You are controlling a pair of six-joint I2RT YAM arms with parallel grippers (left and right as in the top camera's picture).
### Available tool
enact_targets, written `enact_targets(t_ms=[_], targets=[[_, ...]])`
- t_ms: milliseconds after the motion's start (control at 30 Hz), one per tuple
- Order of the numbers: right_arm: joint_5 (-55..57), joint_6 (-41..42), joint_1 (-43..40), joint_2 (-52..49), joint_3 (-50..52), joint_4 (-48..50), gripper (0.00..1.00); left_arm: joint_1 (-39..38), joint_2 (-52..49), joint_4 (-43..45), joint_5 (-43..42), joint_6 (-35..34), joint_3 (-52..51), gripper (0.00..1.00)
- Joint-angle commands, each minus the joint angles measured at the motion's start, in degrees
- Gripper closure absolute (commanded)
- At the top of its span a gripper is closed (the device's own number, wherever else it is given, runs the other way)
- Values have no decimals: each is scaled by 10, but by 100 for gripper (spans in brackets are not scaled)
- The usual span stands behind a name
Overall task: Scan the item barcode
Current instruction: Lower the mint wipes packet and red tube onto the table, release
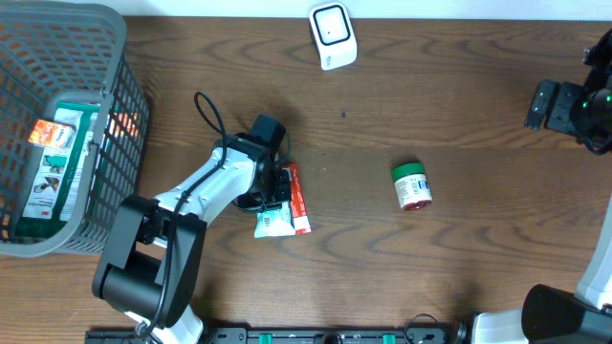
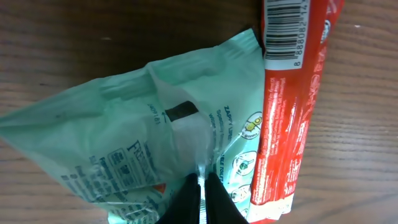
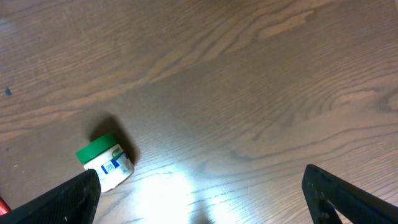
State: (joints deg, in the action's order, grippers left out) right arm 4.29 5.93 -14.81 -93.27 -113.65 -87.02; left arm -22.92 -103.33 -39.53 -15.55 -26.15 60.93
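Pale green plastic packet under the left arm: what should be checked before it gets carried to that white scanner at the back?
1. Grip: left gripper shut on the pale green plastic packet, pinching a fold of wrapper: ok.
2. Neighbour: long red box lies against the packet's edge and may drag along: not ok.
3. Barcode: only the red box's shows, the packet's does not: cannot tell.
4. Path: nothing lies between the packet and the white plastic scanner: ok.
5. Other arm: right gripper open, far off to the right: ok.
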Motion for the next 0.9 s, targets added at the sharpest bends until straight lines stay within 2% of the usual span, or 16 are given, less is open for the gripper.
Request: enact_targets(t_ms=[0,200,300,367,400,633,767,867], targets=[[-1,9,-2,-2,-6,0,1,0,23,6,6,22,-9,93],[-1,9,-2,-2,-6,0,1,1,162,11,30,21,-4,85],[-1,9,-2,-2,-6,0,1,1,200,-3,29,18,-4,85],[-1,9,-2,-2,-6,0,1,1,205,-19,29,17,-4,89],[-1,9,-2,-2,-6,0,1,1,202,-24,29,17,-6,92],[-1,9,-2,-2,-6,0,1,14,136,-25,32,20,-16,93],[-1,9,-2,-2,-6,0,1,29,80,-26,82,19,-16,93],[-1,9,-2,-2,-6,0,1,30,38,-24,90,19,-16,93]])
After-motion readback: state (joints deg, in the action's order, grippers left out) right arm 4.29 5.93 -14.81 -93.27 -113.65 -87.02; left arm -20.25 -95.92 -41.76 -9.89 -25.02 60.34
